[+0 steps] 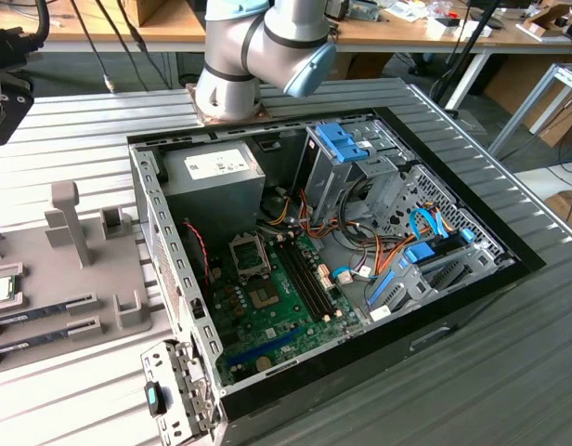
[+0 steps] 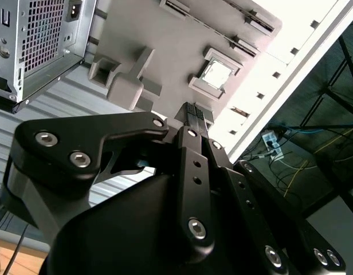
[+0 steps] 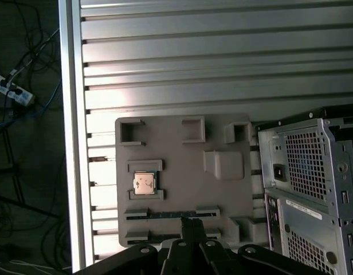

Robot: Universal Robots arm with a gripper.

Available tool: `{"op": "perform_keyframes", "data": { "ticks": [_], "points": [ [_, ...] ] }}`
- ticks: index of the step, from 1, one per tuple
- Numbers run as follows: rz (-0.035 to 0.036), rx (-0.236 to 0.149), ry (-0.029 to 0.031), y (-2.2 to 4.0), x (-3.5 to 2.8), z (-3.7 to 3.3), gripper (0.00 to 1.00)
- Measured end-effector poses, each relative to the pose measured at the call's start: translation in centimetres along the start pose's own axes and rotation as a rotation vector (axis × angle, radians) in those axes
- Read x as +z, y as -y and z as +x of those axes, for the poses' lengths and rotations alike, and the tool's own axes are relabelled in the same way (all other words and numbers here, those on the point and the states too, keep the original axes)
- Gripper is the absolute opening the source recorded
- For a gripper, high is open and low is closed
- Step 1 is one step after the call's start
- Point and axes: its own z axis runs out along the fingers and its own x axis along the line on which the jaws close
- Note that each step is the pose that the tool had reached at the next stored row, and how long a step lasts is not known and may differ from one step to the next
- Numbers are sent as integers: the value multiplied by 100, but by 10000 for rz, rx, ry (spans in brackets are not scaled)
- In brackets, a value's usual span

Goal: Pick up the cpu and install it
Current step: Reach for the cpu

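First wrist view: the cpu [image 3: 145, 184] lies flat in a square pocket of the grey holder tray [image 3: 182, 172] on the slatted table [image 3: 222, 69]. Being square, it has no long axis to match. The jaws, apparently pressed together and empty, hang over the tray's edge, offset from the cpu toward the computer case [image 3: 308, 189].
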Motion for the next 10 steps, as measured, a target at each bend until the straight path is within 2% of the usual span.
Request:
{"op": "perform_keyframes", "data": {
  "ticks": [10],
  "points": [
    [0, 0, 0, 7, -2, 89, 11]
  ]
}}
